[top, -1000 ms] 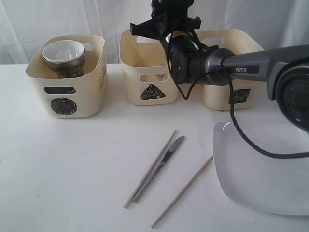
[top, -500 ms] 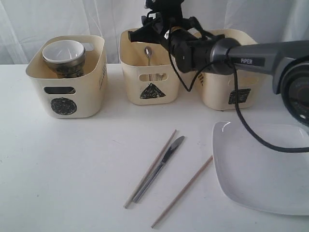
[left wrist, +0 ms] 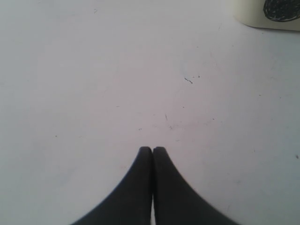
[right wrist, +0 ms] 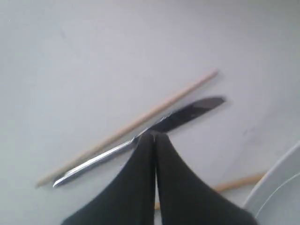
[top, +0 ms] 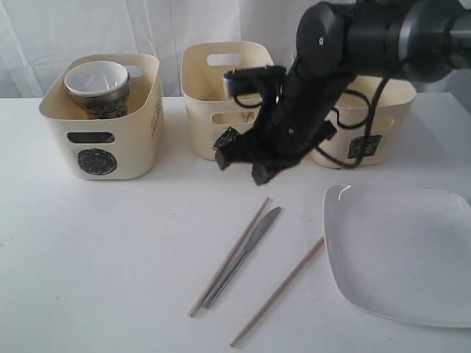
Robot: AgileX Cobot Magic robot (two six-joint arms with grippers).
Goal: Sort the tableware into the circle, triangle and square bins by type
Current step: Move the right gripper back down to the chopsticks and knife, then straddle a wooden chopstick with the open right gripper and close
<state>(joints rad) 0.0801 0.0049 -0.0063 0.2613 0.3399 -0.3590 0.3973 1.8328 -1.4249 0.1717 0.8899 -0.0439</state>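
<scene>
My right gripper [top: 260, 175] hangs in front of the triangle bin [top: 208, 82], its fingers pressed shut and empty [right wrist: 153, 135]. Just beneath it on the table lie the steel knife [top: 243, 254] [right wrist: 185, 116] and a wooden chopstick [top: 229, 254] [right wrist: 131, 125]. The second chopstick [top: 280, 289] [right wrist: 236, 182] lies nearer the white square plate [top: 401, 254]. The circle bin [top: 103, 143] holds a white bowl [top: 97, 77] stacked in steel ware. My arm covers part of the square bin [top: 368, 143]. My left gripper [left wrist: 153, 149] is shut over bare table.
The table [top: 88, 257] is white, with a pale curtain behind the bins. A corner of the circle bin [left wrist: 269, 11] shows in the left wrist view. The plate's rim [right wrist: 276, 187] edges into the right wrist view. My right arm hides little of the inside of the triangle bin.
My right arm has swung from above the triangle bin down and forward, to hang over the knife. A spoon showed standing in that bin half a second ago.
</scene>
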